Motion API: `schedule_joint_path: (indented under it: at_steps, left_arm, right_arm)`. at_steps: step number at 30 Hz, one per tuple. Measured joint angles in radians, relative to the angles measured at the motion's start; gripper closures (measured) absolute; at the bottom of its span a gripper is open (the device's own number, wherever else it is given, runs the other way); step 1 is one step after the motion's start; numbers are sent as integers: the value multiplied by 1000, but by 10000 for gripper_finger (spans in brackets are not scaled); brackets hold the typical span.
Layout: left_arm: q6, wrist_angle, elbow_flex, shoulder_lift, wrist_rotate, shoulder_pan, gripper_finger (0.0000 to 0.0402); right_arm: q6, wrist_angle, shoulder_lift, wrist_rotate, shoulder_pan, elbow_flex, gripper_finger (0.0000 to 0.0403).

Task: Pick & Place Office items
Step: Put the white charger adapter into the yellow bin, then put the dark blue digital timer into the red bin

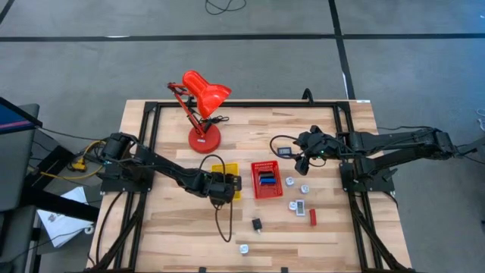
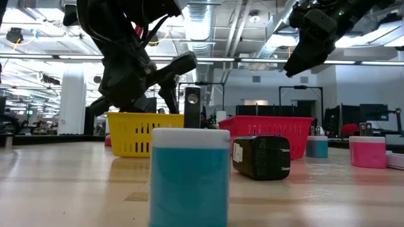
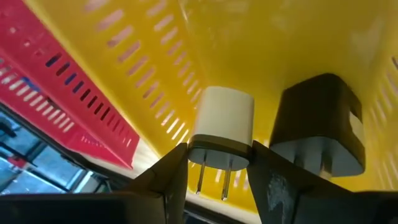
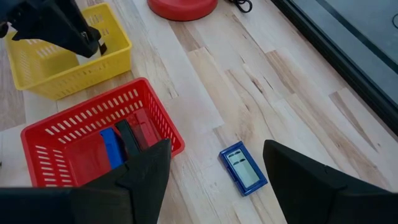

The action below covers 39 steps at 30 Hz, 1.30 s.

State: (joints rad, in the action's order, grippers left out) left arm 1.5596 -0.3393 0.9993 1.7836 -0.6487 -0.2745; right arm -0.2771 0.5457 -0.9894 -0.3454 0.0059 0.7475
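Note:
My left gripper (image 1: 223, 186) reaches into the yellow tray (image 1: 232, 168), shut on a small white plug charger (image 3: 221, 115). A black charger (image 3: 317, 118) sits beside it in that tray. My right gripper (image 1: 306, 155) hangs open above the table, right of the red tray (image 1: 255, 180). A flat blue piece (image 4: 244, 168) lies on the wood below its fingers. The red tray holds blue, black and red flat pieces (image 4: 124, 140). Several small white, red and black items (image 1: 300, 206) lie loose nearer the table's front. My left gripper pinches the white charger at its prong end (image 3: 219, 144) between its two fingers, one on each side. The fingers slant down into the yellow tray. The charger's rounded end points away from the fingers toward the tray's inner wall; whether it rests there I cannot tell.
A red desk lamp (image 1: 203, 102) stands at the far side, left of centre. In the low view a teal-and-white block (image 2: 189, 176) and a black charger (image 2: 262, 157) lie near the front edge. A cable (image 1: 221, 224) trails from the left arm across the wood.

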Motion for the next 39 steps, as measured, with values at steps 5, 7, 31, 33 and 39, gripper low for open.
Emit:
schedule_joint_path:
  at_steps: [5, 7, 31, 33, 39]
  left_arm:
    - [8, 0, 0, 0, 0, -2, 252]
    - [8, 2, 0, 0, -1, -4, 244]
    - [-493, 41, 1, -182, 10, 14, 178]
    - [-709, 43, 1, -252, 91, 34, 178]
    - [-1117, 176, -84, -431, 408, 97, 179]
  right_arm:
    - [0, 0, 0, 0, 0, 0, 154]
    - [0, 0, 0, 0, 0, 0, 154]
    - [-4, 0, 0, 2, 0, -1, 154]
    - [-4, -3, 0, 2, 0, -1, 154]
    - [-26, 11, 0, 4, -1, -1, 153]
